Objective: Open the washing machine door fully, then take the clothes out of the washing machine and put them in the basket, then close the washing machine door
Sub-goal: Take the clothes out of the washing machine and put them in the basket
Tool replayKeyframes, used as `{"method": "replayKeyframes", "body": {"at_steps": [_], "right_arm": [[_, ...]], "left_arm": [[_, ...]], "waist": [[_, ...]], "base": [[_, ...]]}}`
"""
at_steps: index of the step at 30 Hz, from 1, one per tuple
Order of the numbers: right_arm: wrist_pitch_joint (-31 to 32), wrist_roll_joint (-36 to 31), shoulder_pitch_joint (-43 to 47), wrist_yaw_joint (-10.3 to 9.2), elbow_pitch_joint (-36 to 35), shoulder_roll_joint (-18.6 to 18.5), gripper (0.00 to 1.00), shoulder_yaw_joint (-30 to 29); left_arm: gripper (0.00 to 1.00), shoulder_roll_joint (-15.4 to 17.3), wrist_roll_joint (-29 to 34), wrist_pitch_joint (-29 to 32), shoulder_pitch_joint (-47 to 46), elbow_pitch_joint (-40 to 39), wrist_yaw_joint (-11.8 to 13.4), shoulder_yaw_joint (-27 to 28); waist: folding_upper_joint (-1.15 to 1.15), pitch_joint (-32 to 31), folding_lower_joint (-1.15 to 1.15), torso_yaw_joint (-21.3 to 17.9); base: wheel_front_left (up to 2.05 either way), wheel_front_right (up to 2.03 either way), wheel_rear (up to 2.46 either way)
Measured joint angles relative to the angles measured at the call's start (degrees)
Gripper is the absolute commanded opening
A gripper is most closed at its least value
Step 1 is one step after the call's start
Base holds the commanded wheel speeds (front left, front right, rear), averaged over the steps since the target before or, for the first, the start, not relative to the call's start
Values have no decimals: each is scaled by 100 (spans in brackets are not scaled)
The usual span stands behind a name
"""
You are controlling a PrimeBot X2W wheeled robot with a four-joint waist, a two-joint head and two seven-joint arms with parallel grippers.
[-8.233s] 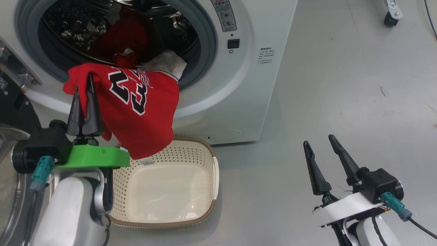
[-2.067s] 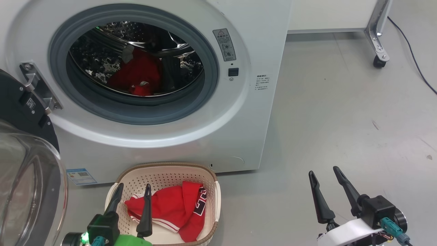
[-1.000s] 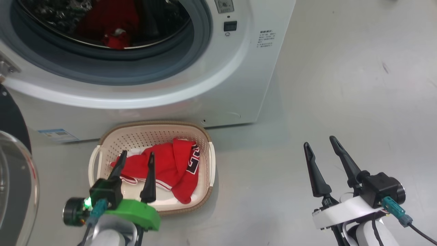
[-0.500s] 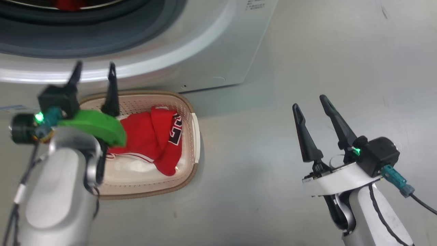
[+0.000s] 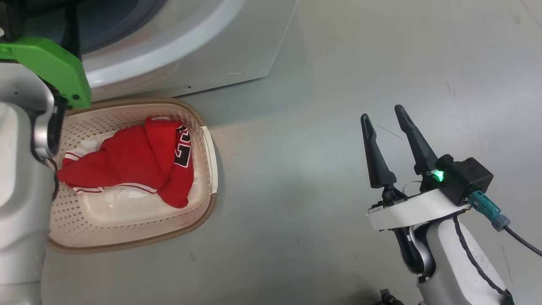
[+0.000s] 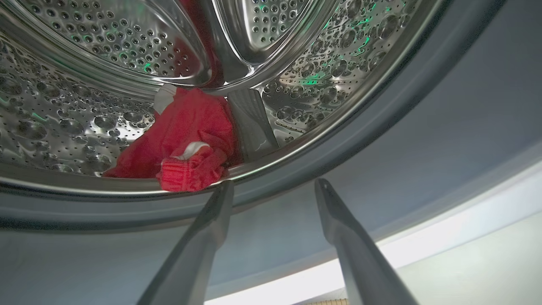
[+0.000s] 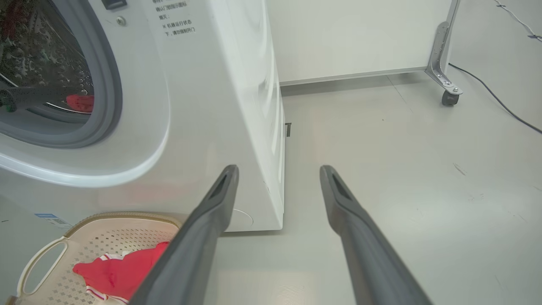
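- At the left end effector [image 6: 274, 183]: spread wide, pinching nothing, aimed over the grey seal [image 6: 423, 127] into the drum [image 6: 330, 80] of the washer [image 5: 190, 55].
- Just past the drum lip, at 11 o'clock from those tips in the left wrist view: red garment [image 6: 186, 140], bunched, its ribbed fold almost at the left fingertip. Touching or not, cannot tell.
- Shape of that heap: wider than tall, lying along the lip from about 9 to 11 o'clock of the tips, so across the line of the fingers.
- Nearer by far: the left arm. Right end effector [image 5: 382, 113] likewise spread and empty, over bare floor [image 5: 317, 127] at 3 o'clock of the basket [image 5: 110, 120], well apart from the drum.
- Already in the basket: jersey [image 5: 135, 161], crumpled, number print toward its 3 o'clock side. Basket just in front of the washer's foot.
- Judged next: reach forward and slightly toward 11 o'clock, over the lip, then close on the fold. Some risk of snagging the seal.
- Against half a second back: left fingers then above the basket's far rim, now up at the drum mouth. Head camera swung too, so no real move of the basket.
- Against the oldest frame: jersey then hanging from the left end effector, now lying in the basket. Right end effector spread as before.
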Motion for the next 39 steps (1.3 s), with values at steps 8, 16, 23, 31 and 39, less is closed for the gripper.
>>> {"method": "replayKeyframes", "body": {"at_steps": [8,16,23,31,39], "right_arm": [[-1,197,-122,1,47,2,100,142],[0,318,-171,1,88,3,100,297],[0,479,-190,1,83,4,100,380],[0,557,-275,0,82,7,100,393],[0,580,-300,0,80,9,100,392]], "left_arm": [[100,421,178,730,-715,332,-52,45],[100,771,324,1451,-1319,645,-171,4],[100,962,354,1974,-1683,879,-223,10],[100,1173,487,2303,-1884,1163,-230,-4],[100,1227,501,2485,-1889,1422,-144,77]], "waist": [[0,89,0,-224],[0,163,0,-468],[0,276,0,-643],[0,432,0,-808],[0,512,0,-851]], "base": [[0,0,0],[0,0,0],[0,0,0],[0,0,0],[0,0,0]]}}
